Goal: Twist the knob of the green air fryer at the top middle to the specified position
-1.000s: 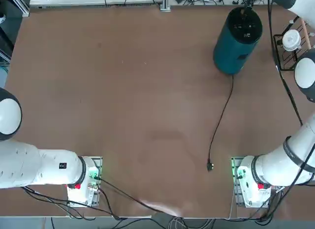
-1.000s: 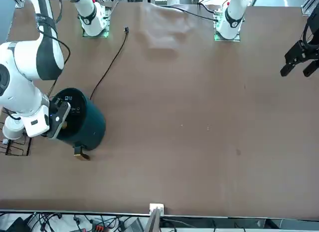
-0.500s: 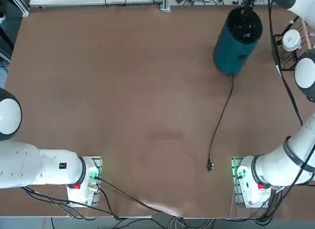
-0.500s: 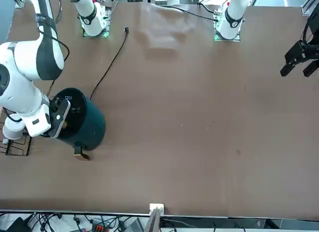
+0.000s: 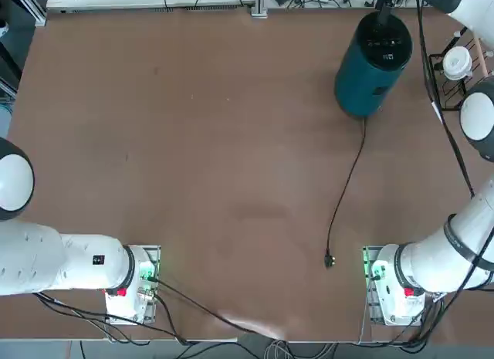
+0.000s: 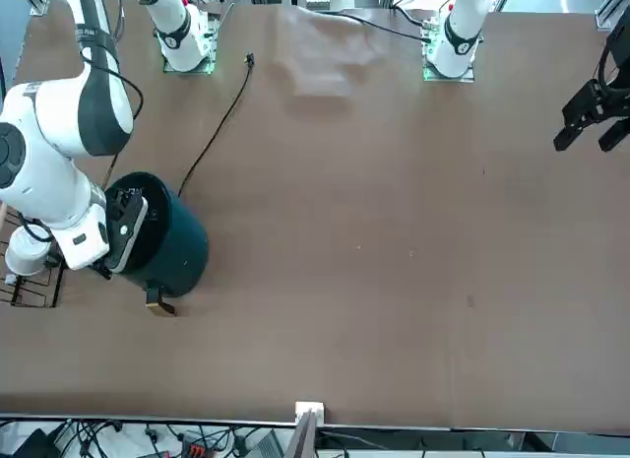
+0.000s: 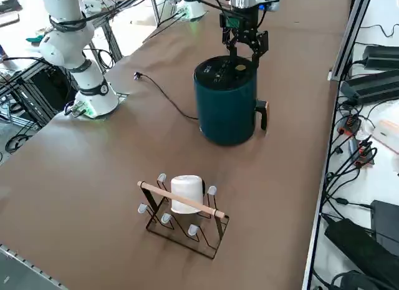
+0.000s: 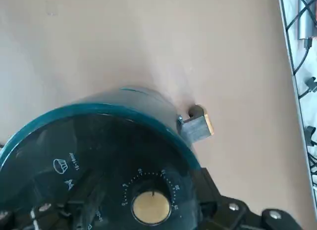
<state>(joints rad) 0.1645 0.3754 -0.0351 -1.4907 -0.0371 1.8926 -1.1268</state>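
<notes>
The green air fryer [image 7: 227, 109] stands upright near the table's far edge on my right side, seen also in the top view [image 5: 363, 77] and front view [image 6: 177, 246]. Its tan-yellow knob [image 7: 240, 68] sits on the black top panel. In the wrist view the knob [image 8: 152, 207] shows bare inside a ring of white marks. My right gripper [image 7: 244, 53] hangs open just above the knob, one finger on each side and nothing held. From the front the gripper [image 6: 126, 227] covers part of the panel.
A wire rack holding a white cup [image 7: 184, 196] stands on the table to the right of the fryer [image 5: 457, 62]. The thin black power cord [image 5: 347, 181] trails from the fryer toward my base and ends in a loose plug [image 5: 329, 260].
My right gripper has opened and let go of the knob, and the hand has lifted slightly off the fryer's top. The fryer has stayed in place.
</notes>
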